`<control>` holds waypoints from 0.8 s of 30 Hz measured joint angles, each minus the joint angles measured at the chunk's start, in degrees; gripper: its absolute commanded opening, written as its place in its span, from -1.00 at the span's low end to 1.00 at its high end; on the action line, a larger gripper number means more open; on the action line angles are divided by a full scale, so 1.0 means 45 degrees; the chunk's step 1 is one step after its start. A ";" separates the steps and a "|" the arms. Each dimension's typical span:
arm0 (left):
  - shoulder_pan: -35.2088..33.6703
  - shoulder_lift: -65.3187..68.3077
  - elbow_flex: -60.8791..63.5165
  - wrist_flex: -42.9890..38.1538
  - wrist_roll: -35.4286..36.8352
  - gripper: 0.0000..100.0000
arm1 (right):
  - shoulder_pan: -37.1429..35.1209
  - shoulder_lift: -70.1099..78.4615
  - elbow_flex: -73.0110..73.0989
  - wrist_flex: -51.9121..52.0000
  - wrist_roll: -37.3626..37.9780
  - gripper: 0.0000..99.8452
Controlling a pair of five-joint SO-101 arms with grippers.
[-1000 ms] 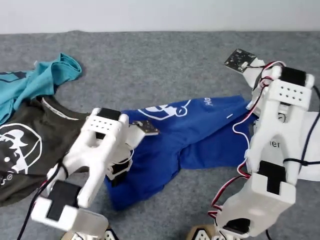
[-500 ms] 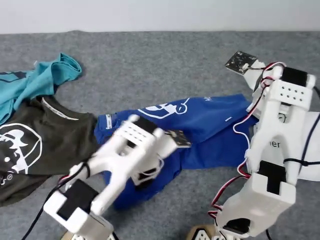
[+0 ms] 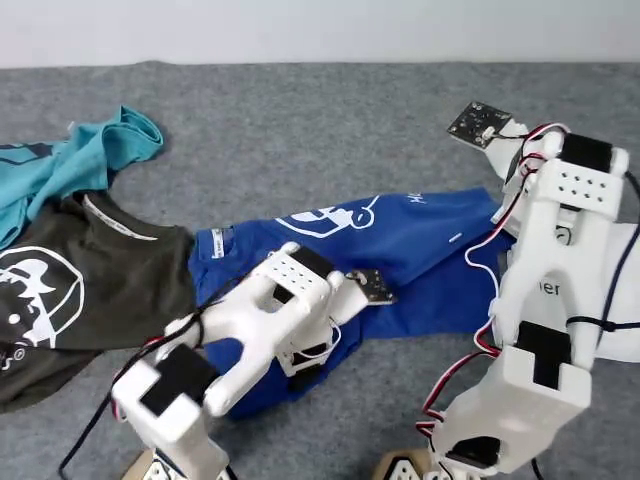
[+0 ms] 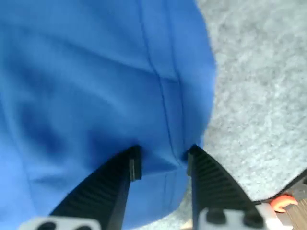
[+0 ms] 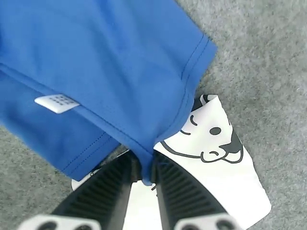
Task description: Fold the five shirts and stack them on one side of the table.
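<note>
Soft and limp, the blue shirt (image 3: 420, 245) lies in the middle of the desk (image 3: 300, 120), left hand (image 4: 160, 160) open at its sleeve, right hand (image 5: 144, 167) pinching a bottom hem corner, where stitched seams likely hold best.

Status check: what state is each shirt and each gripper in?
blue shirt: rumpled, unfolded, held by right gripper.
dark shirt: spread out, unfolded.
teal shirt: crumpled, unfolded.
white shirt: flat, partly under blue shirt.
left gripper: open at blue shirt.
right gripper: shut on blue shirt.
</note>
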 measured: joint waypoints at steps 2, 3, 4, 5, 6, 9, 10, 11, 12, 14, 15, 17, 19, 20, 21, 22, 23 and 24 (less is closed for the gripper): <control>0.0000 0.0313 -0.0215 0.0020 -0.0039 -0.74 | 0.0000 0.0000 0.0000 0.0000 0.0000 -0.97; 0.0000 0.0332 -0.0254 0.0020 -0.0039 -0.79 | 0.0000 0.0000 0.0000 0.0000 0.0000 -0.97; 0.0000 0.0332 -0.0254 0.0020 -0.0020 -0.84 | 0.0000 0.0000 0.0000 0.0000 0.0000 -0.97; 0.0000 0.0332 -0.0254 0.0020 -0.0020 -0.89 | 0.0000 0.0000 0.0000 0.0000 0.0000 -0.97; 0.0039 0.0332 -0.0332 0.0020 -0.0020 -0.93 | 0.0000 0.0000 0.0000 0.0000 0.0000 -0.97; 0.0059 0.0176 -0.0547 0.0195 0.0020 -0.99 | 0.0000 0.0000 0.0000 0.0000 0.0000 -0.97; 0.0059 0.0137 -0.0703 0.0352 0.0039 -0.99 | 0.0000 0.0000 0.0000 0.0000 0.0000 -0.97; 0.0039 0.0039 -0.0860 0.0488 0.0078 -0.99 | 0.0000 0.0000 0.0000 0.0000 0.0000 -0.97; 0.0039 -0.0078 -0.1055 0.0742 0.0078 -0.99 | 0.0000 0.0000 0.0000 0.0000 0.0000 -0.97; 0.0039 -0.0469 -0.1348 0.1211 0.0078 -0.99 | 0.0000 0.0000 0.0000 0.0000 0.0000 -0.97; 0.0039 -0.0684 -0.1465 0.1387 0.0078 -0.99 | 0.0000 0.0000 0.0000 0.0000 0.0000 -0.97; 0.0039 -0.1094 -0.1661 0.1680 0.0078 -0.98 | 0.0000 0.0000 0.0000 0.0000 0.0000 -0.97; 0.0039 -0.1348 -0.1758 0.1856 0.0078 -0.98 | 0.0000 0.0000 0.0000 0.0000 0.0000 -0.97; 0.0039 -0.1387 -0.1758 0.1895 0.0078 -0.98 | 0.0000 0.0000 0.0000 0.0000 0.0000 -0.97; 0.0039 -0.1387 -0.1758 0.1934 0.0078 -0.95 | 0.0000 0.0000 0.0000 0.0000 0.0000 -0.97; 0.0039 -0.1387 -0.1758 0.1973 0.0078 -0.91 | 0.0000 0.0000 0.0000 0.0000 0.0000 -0.97; 0.0039 -0.1387 -0.1758 0.1993 0.0078 -0.87 | 0.0000 0.0000 0.0000 0.0000 0.0000 -0.97; 0.0039 -0.1289 -0.1758 0.1993 0.0078 -0.83 | 0.0000 0.0000 0.0000 0.0000 0.0000 -0.97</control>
